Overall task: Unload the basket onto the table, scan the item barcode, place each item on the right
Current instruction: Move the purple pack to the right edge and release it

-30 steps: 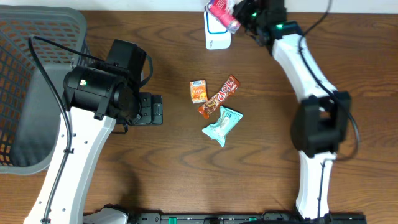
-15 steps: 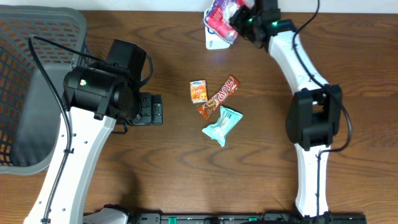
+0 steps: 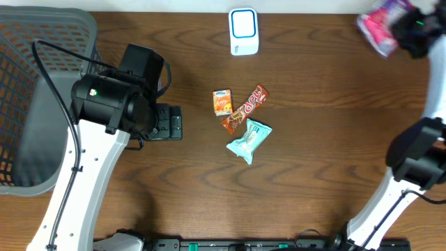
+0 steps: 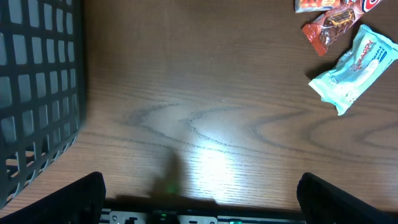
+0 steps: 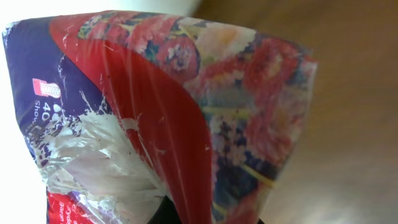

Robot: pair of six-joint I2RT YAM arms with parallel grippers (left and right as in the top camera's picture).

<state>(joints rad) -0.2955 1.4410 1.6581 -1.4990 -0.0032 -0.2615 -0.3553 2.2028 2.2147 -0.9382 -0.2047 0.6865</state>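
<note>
At far right worktop (image 3: 313,195) edge, right pincer (image 3: 408,26) pinches crinkly glossy packet (image 3: 378,31); left pincer (image 4: 202,198) spread wide over open smooth wood, mesh basket (image 4: 37,74) at left.

Surfaces before you: the table (image 3: 313,181) is dark wood, smooth, with a soft sheen; the basket (image 3: 42,139) is matt grey plastic lattice; the flowered packet (image 5: 186,106) is glossy, crinkled plastic film; the scanner (image 3: 244,31) is smooth white plastic.
</note>
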